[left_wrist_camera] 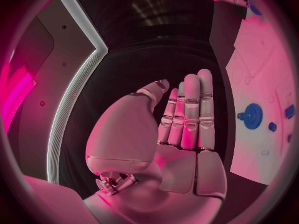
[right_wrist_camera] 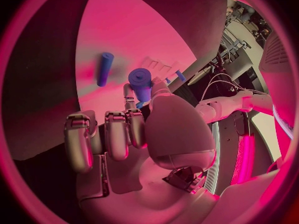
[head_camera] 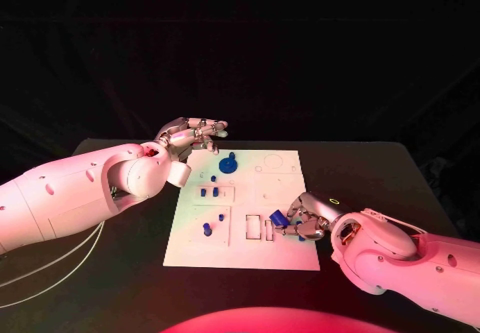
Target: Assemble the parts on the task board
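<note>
The white task board (head_camera: 245, 246) lies in the middle of the black table. My right hand (head_camera: 312, 216) hovers over the board's near right part and pinches a blue cylinder part (head_camera: 279, 219) between thumb and finger, seen close in the right wrist view (right_wrist_camera: 141, 82). Another blue cylinder (right_wrist_camera: 104, 68) lies flat on the board (right_wrist_camera: 124, 30) beyond it. A blue gear (head_camera: 228, 165) sits near the board's far left, also in the left wrist view (left_wrist_camera: 252, 116). My left hand (head_camera: 192, 133) is raised off the far left corner, fingers straight (left_wrist_camera: 187, 119), holding nothing.
Several small blue pegs stand on the board's left half, two (head_camera: 208, 192) by a square recess and two more (head_camera: 207, 229) nearer me. Rectangular slots (head_camera: 253, 227) lie left of my right hand. White cables (head_camera: 50, 267) trail over the table's left side.
</note>
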You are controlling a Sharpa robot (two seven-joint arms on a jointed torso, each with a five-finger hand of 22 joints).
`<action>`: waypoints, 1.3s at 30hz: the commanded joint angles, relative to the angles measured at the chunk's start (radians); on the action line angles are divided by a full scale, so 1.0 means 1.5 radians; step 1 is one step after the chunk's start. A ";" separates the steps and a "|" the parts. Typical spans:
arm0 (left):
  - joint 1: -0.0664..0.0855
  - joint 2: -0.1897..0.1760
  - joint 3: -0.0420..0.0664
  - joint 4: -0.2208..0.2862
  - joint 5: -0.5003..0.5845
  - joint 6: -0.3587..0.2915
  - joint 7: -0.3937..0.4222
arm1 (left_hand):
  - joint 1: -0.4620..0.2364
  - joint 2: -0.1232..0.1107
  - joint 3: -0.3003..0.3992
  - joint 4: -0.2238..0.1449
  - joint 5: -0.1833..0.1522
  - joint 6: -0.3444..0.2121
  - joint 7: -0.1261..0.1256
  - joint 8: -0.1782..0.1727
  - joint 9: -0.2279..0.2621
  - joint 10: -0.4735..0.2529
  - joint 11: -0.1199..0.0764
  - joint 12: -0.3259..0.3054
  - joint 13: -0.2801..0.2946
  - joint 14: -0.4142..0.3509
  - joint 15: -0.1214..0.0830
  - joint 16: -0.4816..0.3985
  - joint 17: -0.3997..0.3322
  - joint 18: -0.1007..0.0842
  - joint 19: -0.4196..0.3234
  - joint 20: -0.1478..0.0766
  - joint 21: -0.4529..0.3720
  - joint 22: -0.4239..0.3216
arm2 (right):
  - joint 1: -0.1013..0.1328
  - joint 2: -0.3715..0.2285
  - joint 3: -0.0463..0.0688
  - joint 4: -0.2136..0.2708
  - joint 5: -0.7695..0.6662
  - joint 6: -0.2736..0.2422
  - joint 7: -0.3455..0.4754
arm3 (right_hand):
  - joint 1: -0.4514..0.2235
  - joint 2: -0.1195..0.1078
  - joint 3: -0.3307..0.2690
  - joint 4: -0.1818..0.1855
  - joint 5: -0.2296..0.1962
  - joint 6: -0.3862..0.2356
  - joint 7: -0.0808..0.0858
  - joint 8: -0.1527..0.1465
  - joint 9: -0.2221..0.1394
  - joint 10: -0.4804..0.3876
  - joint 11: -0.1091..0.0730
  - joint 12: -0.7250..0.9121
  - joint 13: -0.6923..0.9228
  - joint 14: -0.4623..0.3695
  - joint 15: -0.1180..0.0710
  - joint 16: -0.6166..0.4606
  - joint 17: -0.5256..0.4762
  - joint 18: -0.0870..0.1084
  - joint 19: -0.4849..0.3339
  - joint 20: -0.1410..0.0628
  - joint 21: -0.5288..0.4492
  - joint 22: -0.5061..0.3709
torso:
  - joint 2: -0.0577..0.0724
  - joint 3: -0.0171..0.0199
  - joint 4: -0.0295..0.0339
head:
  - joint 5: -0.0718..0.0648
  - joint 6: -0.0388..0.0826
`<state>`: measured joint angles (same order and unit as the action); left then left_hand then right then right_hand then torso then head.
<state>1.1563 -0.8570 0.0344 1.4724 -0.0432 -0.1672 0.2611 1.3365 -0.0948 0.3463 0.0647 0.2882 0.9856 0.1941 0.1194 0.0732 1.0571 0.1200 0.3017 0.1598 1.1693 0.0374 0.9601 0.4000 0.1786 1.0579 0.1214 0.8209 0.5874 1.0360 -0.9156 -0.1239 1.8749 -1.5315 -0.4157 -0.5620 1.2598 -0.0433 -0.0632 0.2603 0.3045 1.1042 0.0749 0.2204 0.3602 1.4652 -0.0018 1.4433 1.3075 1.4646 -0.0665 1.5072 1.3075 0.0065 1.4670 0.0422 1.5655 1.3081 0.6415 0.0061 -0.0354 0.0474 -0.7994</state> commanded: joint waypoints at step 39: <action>0.001 0.000 0.000 0.007 0.003 0.016 0.004 | -0.003 0.002 -0.001 0.002 0.000 -0.005 -0.001 0.005 0.000 -0.006 -0.002 0.005 0.001 -0.005 -0.001 0.002 -0.002 0.004 0.004 0.003 -0.006 -0.002 | 0.000 0.103 0.001 -0.053 0.052 0.057 -0.009 | -0.099 0.066 -0.065 0.020 0.000 0.019 -0.018 0.016 0.048 0.020 -0.015 -0.012 0.092 0.056 -0.014 0.003 0.097 -0.004 0.069 -0.013 0.004 0.175 | 0.001 0.0014 0.0002 | 0.009 -0.007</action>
<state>1.1563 -0.8583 0.0344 1.4792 -0.0428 -0.1593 0.2611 1.3366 -0.0948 0.3463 0.0647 0.2882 0.9857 0.1941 0.1233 0.0731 1.0536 0.1163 0.3060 0.1597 1.1692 0.0375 0.9601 0.3983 0.1786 1.0579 0.1214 0.8168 0.5852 1.0378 -0.7635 -0.1234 1.7987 -1.4488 -0.3505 -0.5699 1.1181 0.0527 -0.1547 0.2909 0.3124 1.1295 0.0500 0.2427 0.4304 1.4652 -0.0160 1.4287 1.3080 1.4648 -0.0808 1.5071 1.3073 0.0067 1.4648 0.0301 1.5655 1.3076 0.6437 0.0082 -0.0359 0.0604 -0.8083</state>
